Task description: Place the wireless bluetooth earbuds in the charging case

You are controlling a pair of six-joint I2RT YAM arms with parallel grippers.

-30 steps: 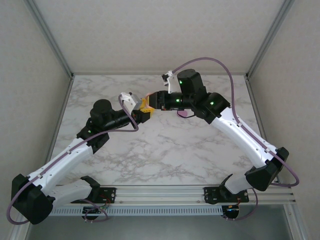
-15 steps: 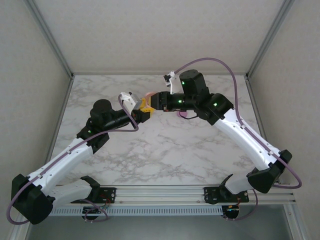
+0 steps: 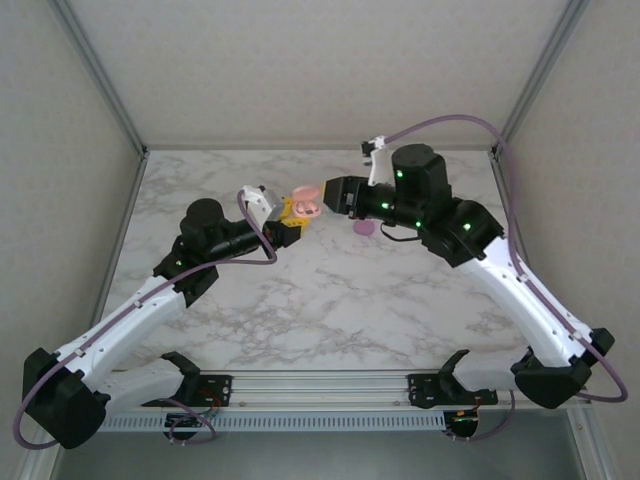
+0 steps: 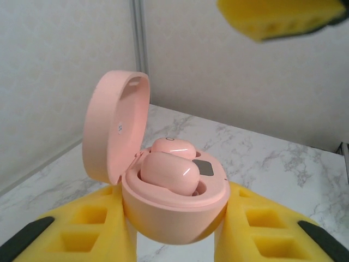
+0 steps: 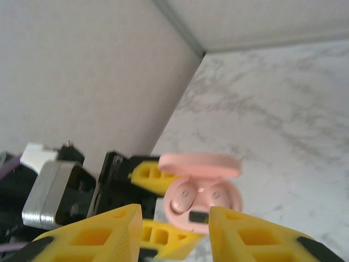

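White walls all round and a marble table (image 3: 330, 300), with the action up above the far middle of it.

Your left gripper (image 3: 290, 213) is clamped on the pink charging case (image 4: 174, 204). Its yellow fingers (image 4: 87, 229) grip the lower shell from both sides. The lid (image 4: 114, 125) is flipped up on the left, and the case tilts a bit toward the wrist camera. Both pink earbuds (image 4: 166, 172) are down in their wells, side by side (the near one looks a touch proud, though that could just be the angle).

Your right gripper (image 3: 332, 192) has its jaws apart with nothing between them. It sits just off the open side of the case, near it but not touching. From its wrist view the case is straight ahead beyond the fingertips, with the lid over the buds.

So I'd say this pair is basically in. To finish cleanly:
- Hold the left grip steady and level so nothing rolls out.
- If the near bud is sitting high, press it down gently with one fingertip, not both.
- Approach under the lid, not into its edge.

There's also a small purple thing (image 3: 365, 228) on the table below the right wrist. I can't tell whether it's a bud or a case.
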